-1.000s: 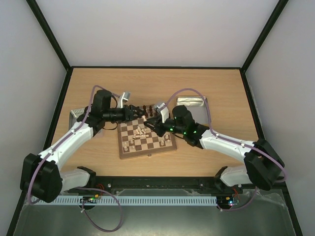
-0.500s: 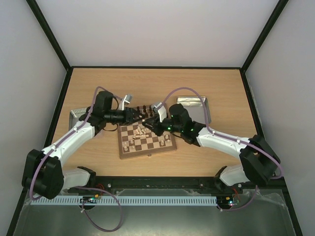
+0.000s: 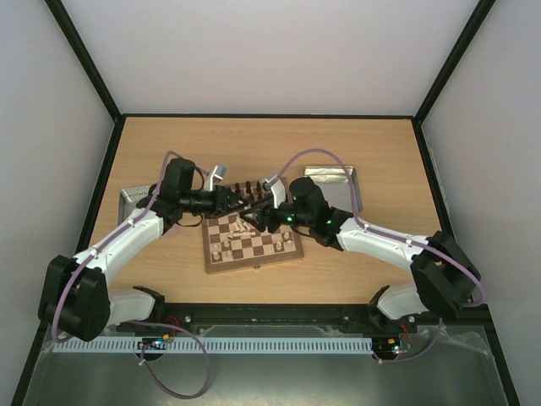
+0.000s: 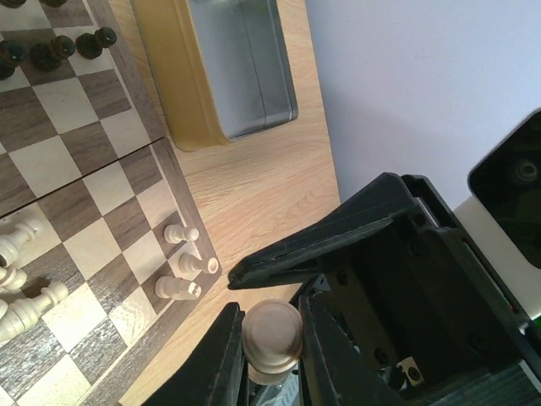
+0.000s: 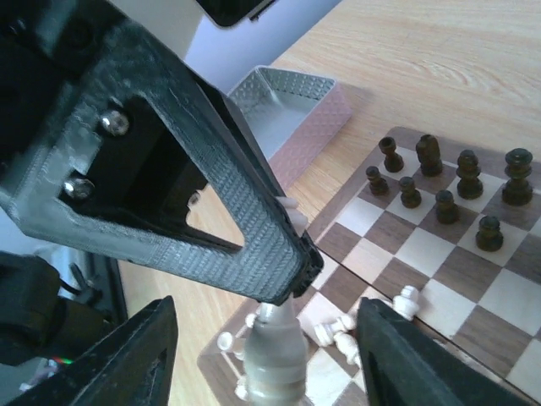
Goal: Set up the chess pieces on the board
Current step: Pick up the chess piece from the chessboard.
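Observation:
A pale chess piece (image 4: 272, 337) hangs in the air over the board (image 3: 254, 265), and my left gripper (image 4: 270, 315) is shut on its rounded base. My right gripper (image 5: 266, 311) stands open around the same piece (image 5: 275, 359), its fingers (image 5: 127, 355) wide apart on both sides without touching it. In the top view the two grippers meet above the board's far middle (image 3: 249, 206). More pale pieces lie toppled mid-board (image 3: 245, 227) and three stand at a corner (image 4: 179, 262). Dark pieces (image 5: 448, 190) line the far rows.
One metal tin (image 3: 131, 199) sits left of the board and another (image 3: 334, 182) to its right on the wooden table. The left gripper's finger (image 5: 237, 203) crosses the right wrist view. Black frame rails border the table.
The left gripper closed on the pale piece that the right gripper held. The right gripper's jaws then spread open, releasing it. The left gripper shifted slightly toward the board's near edge.

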You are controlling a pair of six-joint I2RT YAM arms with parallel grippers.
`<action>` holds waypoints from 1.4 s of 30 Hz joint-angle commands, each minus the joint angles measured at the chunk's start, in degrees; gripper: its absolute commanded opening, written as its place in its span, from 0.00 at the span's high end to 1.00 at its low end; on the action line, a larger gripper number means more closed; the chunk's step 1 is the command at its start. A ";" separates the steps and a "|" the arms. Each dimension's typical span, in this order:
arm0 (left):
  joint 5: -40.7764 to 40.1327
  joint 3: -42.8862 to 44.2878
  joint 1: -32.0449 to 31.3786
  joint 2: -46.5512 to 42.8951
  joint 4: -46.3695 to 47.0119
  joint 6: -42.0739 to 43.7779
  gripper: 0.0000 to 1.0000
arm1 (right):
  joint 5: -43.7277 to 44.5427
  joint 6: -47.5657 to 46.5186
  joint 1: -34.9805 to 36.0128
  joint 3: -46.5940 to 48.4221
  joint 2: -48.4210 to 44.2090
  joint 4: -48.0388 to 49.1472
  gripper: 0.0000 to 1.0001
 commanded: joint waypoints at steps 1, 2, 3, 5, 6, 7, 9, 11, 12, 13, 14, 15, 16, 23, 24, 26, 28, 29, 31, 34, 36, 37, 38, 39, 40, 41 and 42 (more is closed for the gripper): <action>0.43 -0.24 0.19 -0.27 2.10 -5.81 0.98 | -0.55 7.24 0.29 0.04 -4.58 2.68 0.39; 0.33 -0.53 0.23 -0.58 3.23 -8.19 0.98 | 0.09 9.76 0.29 -0.89 -5.96 4.01 0.37; 0.47 -0.85 0.35 -0.92 4.80 -10.91 0.98 | 1.46 13.22 0.28 -1.86 -7.53 5.54 0.36; 0.20 -1.47 0.48 -1.98 8.31 -16.98 0.98 | 5.92 20.69 0.35 -4.65 -10.97 9.52 0.34; -0.30 -1.77 0.49 -2.59 10.19 -20.55 0.98 | 8.25 24.28 0.32 -6.05 -12.63 11.77 0.33; -0.94 -2.19 0.54 -3.22 12.10 -24.21 0.98 | 10.51 28.32 0.35 -7.65 -14.26 14.30 0.32; -1.86 -3.30 0.61 -4.35 17.86 -31.37 0.98 | 14.03 34.69 0.35 -8.91 -16.44 17.48 0.31; -2.68 -4.32 0.73 -5.22 23.72 -38.45 0.98 | 18.29 39.39 0.28 -8.12 -17.65 15.15 0.31; -3.32 -4.50 0.70 -5.59 25.78 -41.38 0.98 | 20.54 42.11 0.22 -7.82 -18.12 13.19 0.30; -4.07 -4.51 0.75 -5.98 27.40 -43.57 0.98 | 22.56 44.46 0.24 -7.87 -18.51 11.40 0.29; -4.86 -4.41 0.74 -6.12 28.51 -45.32 0.98 | 23.63 46.53 0.20 -8.03 -18.82 10.20 0.28; -5.64 -4.28 0.79 -6.11 29.54 -46.72 0.98 | 23.58 48.26 0.14 -8.24 -18.95 9.72 0.27; -6.37 -4.18 0.87 -6.09 30.44 -48.29 0.98 | 22.89 49.90 0.11 -8.21 -18.92 9.38 0.26; -8.99 -4.63 0.94 -5.54 36.61 -54.62 0.98 | 14.11 57.64 0.15 -7.75 -18.15 18.03 0.29; -8.95 -4.62 0.94 -5.50 36.75 -54.85 0.98 | 14.39 58.17 0.11 -7.30 -18.21 17.62 0.31; -9.08 -4.70 0.93 -5.42 37.24 -55.47 0.98 | 16.37 59.29 0.06 -5.94 -18.35 13.89 0.34; -9.08 -5.03 0.89 -5.43 38.57 -56.37 0.98 | 18.17 60.40 0.09 -5.41 -18.24 12.29 0.37; -9.00 -5.17 0.92 -5.41 39.12 -56.72 0.98 | 18.63 60.72 0.07 -5.07 -17.88 11.28 0.38; -8.87 -5.31 0.91 -5.53 39.45 -57.12 0.98 | 18.09 61.61 0.02 -4.26 -16.57 10.61 0.39; -8.39 -5.28 0.85 -5.68 39.45 -57.24 0.98 | 15.61 62.85 -0.20 -3.87 -14.50 13.69 0.41; -8.29 -5.65 0.81 -6.00 39.19 -57.38 0.98 | 14.47 62.95 -0.31 -3.33 -13.32 16.01 0.44; -8.43 -5.78 0.84 -6.10 39.14 -57.56 0.98 | 14.20 62.69 -0.33 -3.10 -13.06 16.98 0.46; -8.46 -5.81 0.85 -6.11 39.14 -57.72 0.98 | 14.26 62.20 -0.33 -2.97 -12.93 17.83 0.48; -8.42 -5.74 0.85 -6.07 39.28 -57.84 0.98 | 14.67 62.05 -0.27 -2.82 -12.98 18.07 0.50; -8.16 -5.73 0.85 -6.03 39.50 -57.89 0.98 | 15.16 61.78 -0.33 -2.71 -13.05 18.07 0.53; -8.06 -5.66 0.85 -5.94 39.62 -57.96 0.98 | 15.59 61.51 -0.33 -2.56 -13.09 18.08 0.55; -7.92 -5.64 0.77 -5.90 39.85 -58.05 0.98 | 16.00 61.50 -0.29 -2.50 -13.00 18.04 0.57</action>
